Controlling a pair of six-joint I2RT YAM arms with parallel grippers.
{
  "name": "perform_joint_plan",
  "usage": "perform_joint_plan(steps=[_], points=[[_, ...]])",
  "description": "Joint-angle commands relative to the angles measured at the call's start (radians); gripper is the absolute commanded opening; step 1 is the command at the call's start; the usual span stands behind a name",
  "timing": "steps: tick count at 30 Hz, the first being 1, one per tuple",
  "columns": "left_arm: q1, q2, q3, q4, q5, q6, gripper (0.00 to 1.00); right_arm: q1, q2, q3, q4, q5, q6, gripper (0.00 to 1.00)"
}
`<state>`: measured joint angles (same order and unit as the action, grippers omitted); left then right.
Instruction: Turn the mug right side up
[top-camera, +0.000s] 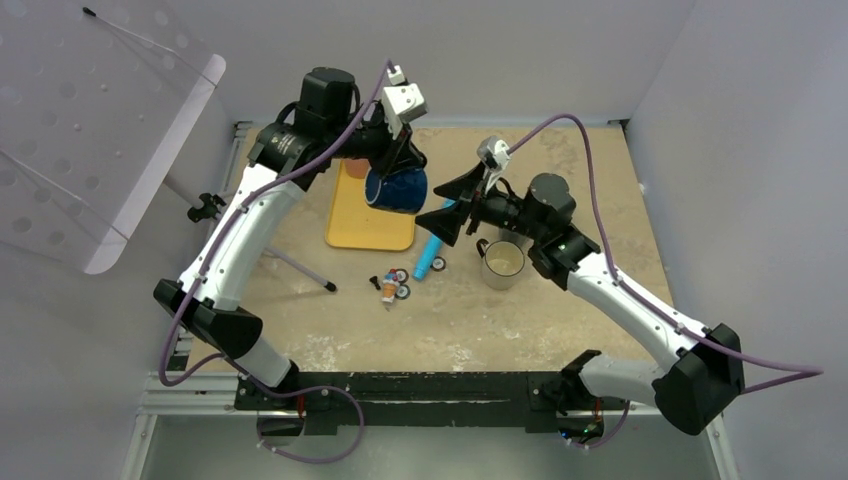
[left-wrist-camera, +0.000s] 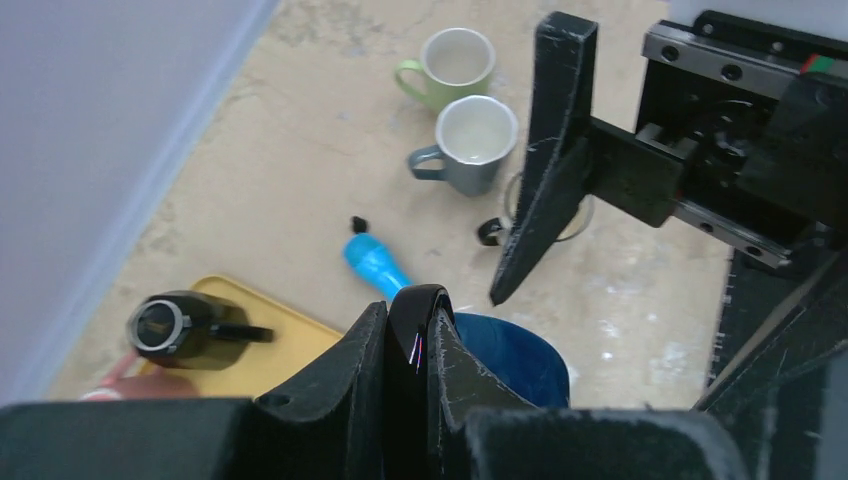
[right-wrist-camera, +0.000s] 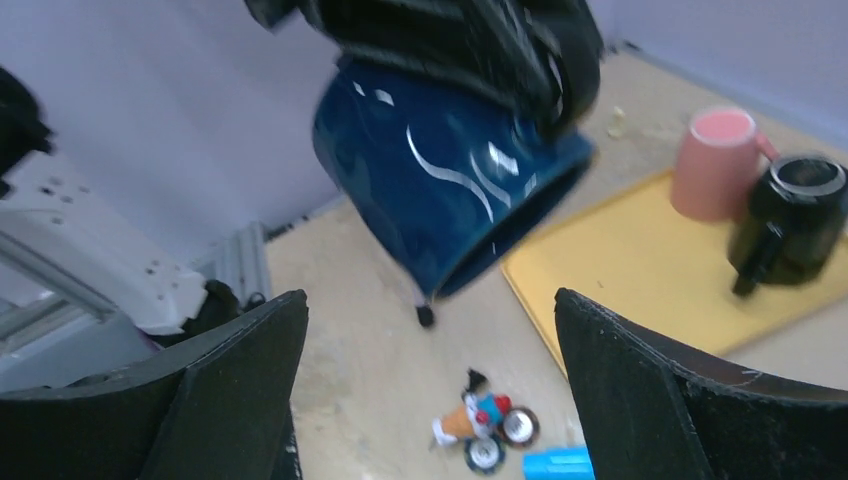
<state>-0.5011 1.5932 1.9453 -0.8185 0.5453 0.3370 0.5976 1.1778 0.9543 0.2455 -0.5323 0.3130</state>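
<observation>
Left hand (left-wrist-camera: 415, 345): fingers drawn close together, pinching a glossy dark part of the blue mug (right-wrist-camera: 440, 180). I cannot tell whether that part is the handle or the rim wall.
Right hand (top-camera: 452, 205): spread wide and holding nothing. It faces the mug from just beside it without touching.
Mug position: in the air, clear of the worktop (top-camera: 560, 330). In the top view it is over the upper right part of the yellow tray (top-camera: 362, 228); in the right wrist view it fills the upper centre.
Long axis: slanted from upper left to lower right in the right wrist view.
Mouth: points lower right and downward, toward the tray, with the base toward the upper left. It is neither fully inverted nor upright, so I judge the turn part-way done.
Handling: looks like glazed ceramic, so stiff, fairly heavy for a pinch grip, slick, and likely to chip or break if dropped.
Where to hold: across the wall at the rim, or on the handle, seems safest. The round glazed body would probably slip between two flat fingers.
Neighbours: a pink mug (right-wrist-camera: 715, 160) and a black mug (right-wrist-camera: 790, 215) sit on the tray, near where the blue mug might come down.
</observation>
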Motion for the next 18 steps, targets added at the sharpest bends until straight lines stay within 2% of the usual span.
perform_joint_plan(steps=[1, 3, 6, 9, 11, 12, 13, 14, 15, 16, 17, 18], points=[[-0.001, -0.028, 0.064, -0.002, 0.199, -0.176, 0.00, 0.005, -0.003, -0.059, 0.434, -0.151, 0.189, 0.96], [-0.001, -0.038, 0.057, 0.011, 0.232, -0.203, 0.00, 0.005, 0.027, -0.067, 0.543, -0.186, 0.257, 0.92], [-0.002, -0.043, 0.058, 0.046, 0.262, -0.271, 0.00, 0.005, 0.091, -0.044, 0.613, -0.257, 0.328, 0.83], [-0.002, -0.046, 0.056, 0.074, 0.269, -0.311, 0.00, 0.005, 0.108, -0.045, 0.694, -0.292, 0.387, 0.82], [-0.002, -0.043, 0.050, 0.086, 0.275, -0.326, 0.00, 0.005, 0.116, -0.035, 0.703, -0.302, 0.410, 0.78], [-0.002, -0.042, 0.042, 0.095, 0.282, -0.328, 0.00, 0.005, 0.118, -0.034, 0.726, -0.307, 0.425, 0.70], [-0.002, -0.040, 0.027, 0.108, 0.293, -0.328, 0.00, 0.005, 0.119, -0.033, 0.759, -0.318, 0.438, 0.49], [-0.002, -0.040, 0.014, 0.113, 0.308, -0.329, 0.00, 0.005, 0.114, -0.032, 0.770, -0.323, 0.443, 0.10], [-0.002, -0.039, 0.004, 0.116, 0.314, -0.326, 0.00, 0.003, 0.102, -0.032, 0.751, -0.318, 0.440, 0.00], [-0.001, -0.037, 0.003, 0.103, 0.304, -0.309, 0.18, -0.002, 0.080, -0.025, 0.664, -0.297, 0.392, 0.00], [0.002, -0.036, 0.009, 0.083, 0.256, -0.292, 0.57, -0.004, 0.052, -0.004, 0.520, -0.238, 0.313, 0.00], [0.006, -0.036, 0.021, 0.060, 0.183, -0.272, 0.92, -0.004, 0.022, 0.030, 0.309, -0.147, 0.204, 0.00]])
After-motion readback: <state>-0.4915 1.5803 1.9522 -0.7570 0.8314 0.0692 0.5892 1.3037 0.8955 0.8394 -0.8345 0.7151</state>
